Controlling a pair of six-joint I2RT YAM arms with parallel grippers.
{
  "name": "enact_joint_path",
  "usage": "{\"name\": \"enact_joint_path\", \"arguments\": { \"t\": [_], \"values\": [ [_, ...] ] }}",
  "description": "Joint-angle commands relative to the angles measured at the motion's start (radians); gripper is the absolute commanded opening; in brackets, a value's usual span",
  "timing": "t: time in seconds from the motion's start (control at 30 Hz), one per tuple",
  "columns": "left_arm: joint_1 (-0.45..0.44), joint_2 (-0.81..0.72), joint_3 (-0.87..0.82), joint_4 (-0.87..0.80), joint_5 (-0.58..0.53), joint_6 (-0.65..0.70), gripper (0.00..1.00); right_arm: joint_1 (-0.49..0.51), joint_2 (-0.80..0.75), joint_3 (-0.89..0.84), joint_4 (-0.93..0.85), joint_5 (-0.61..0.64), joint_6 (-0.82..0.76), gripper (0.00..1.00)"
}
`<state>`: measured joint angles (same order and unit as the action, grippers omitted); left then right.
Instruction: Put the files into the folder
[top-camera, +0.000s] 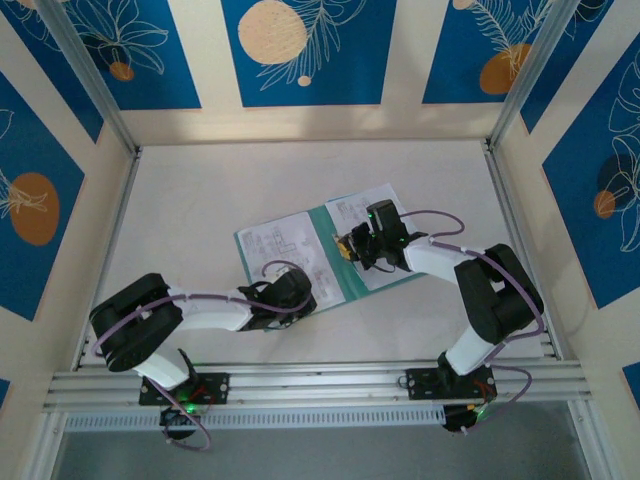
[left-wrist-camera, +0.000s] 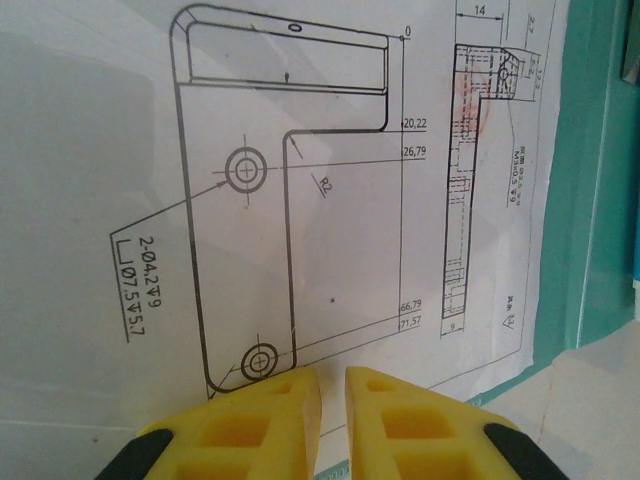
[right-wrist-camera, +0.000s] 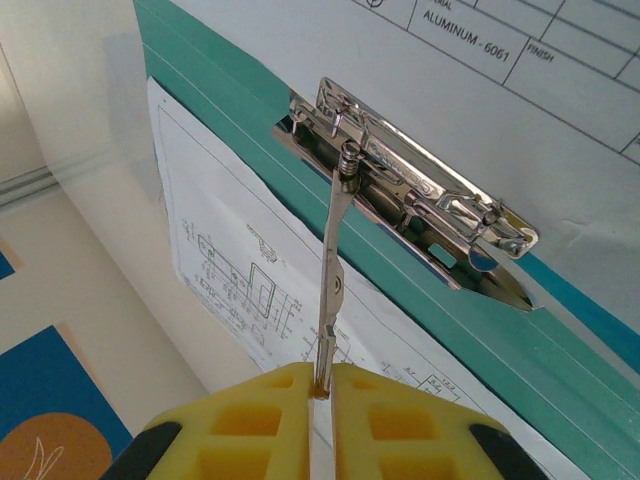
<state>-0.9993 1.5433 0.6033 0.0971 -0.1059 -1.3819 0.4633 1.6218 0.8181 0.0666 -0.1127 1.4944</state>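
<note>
The folder (top-camera: 345, 288) lies open and flat near the middle of the table (top-camera: 200, 200), turned at an angle, its teal showing as a band down the spine and a thin border at the edges. It holds the files: one sheet (top-camera: 275, 245) covers the left leaf and another (top-camera: 355, 208) lies on the right leaf, both face up with line drawings. In the right wrist view the clip (right-wrist-camera: 410, 195) sits on the teal spine (right-wrist-camera: 430, 310), between a sheet with a title block (right-wrist-camera: 500, 60) and a sheet of small diagrams (right-wrist-camera: 230, 280). Its thin lever (right-wrist-camera: 330, 280) stands up off the spring. The right gripper (right-wrist-camera: 322, 390) is closed on the tip of that lever, the yellow fingers (right-wrist-camera: 260, 420) pinching it from both sides. From above, this gripper (top-camera: 350, 248) and its arm reach in from the right and cover part of the right-hand sheet. The left gripper (top-camera: 295, 290) sits at the near edge of the left sheet. In its wrist view the tips (left-wrist-camera: 333, 420) are drawn almost together, a narrow slit between them with nothing visible in it, over a bracket drawing (left-wrist-camera: 300, 200) with the folder's edge (left-wrist-camera: 590, 200) alongside. Blue patterned panels (top-camera: 300, 50) wall the table, and a metal rail (top-camera: 320, 385) runs along its near side.
</note>
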Motion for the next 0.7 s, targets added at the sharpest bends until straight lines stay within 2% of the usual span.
{"name": "enact_joint_path", "arguments": {
  "t": [0.0,0.3,0.67],
  "values": [
    [-0.012,0.014,-0.028,-0.097,0.014,-0.004,0.16,-0.002,0.010,0.012,-0.012,-0.007,0.008,0.14],
    [-0.010,0.014,-0.028,-0.100,0.011,-0.004,0.16,-0.001,0.010,0.010,-0.024,0.002,0.007,0.09],
    [-0.011,0.002,-0.046,-0.090,0.004,-0.026,0.16,-0.027,0.010,-0.027,-0.130,0.016,-0.068,0.00]
  ]
}}
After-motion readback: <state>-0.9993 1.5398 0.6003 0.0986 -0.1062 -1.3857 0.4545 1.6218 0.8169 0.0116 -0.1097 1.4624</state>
